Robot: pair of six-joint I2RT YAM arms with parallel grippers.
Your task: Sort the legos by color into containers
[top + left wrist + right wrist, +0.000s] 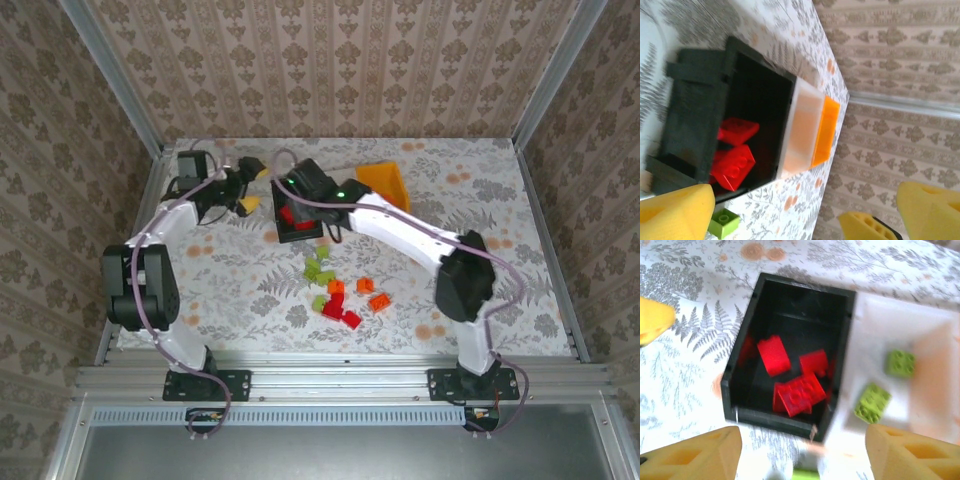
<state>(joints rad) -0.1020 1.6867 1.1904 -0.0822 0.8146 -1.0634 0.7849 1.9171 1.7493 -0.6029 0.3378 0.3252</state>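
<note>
Floral worktop (250,290) inside wallpapered walls, with both my hands open by the bins.

From above, my right hand (298,210) hangs over the black bin (300,238) and my left hand (256,188) is just left of it. The orange bin (385,182) lies beyond, and loose legos (340,295) in red, orange and lime are scattered nearer my bases. On my left wrist camera, my left hand (802,207) gapes wide and grips nothing. Red legos (735,162) lie in the black bin (760,85), which is joined to the white bin (802,135) and then the orange bin (826,130). A stray lime lego (722,221) sits on the worktop beside them. On my right wrist camera, my right hand (800,452) is partly open above the black bin's (790,285) near wall, clasping nothing. Red legos (797,390) lie inside, and two lime legos (873,402) lie in the white bin (900,315).
</note>
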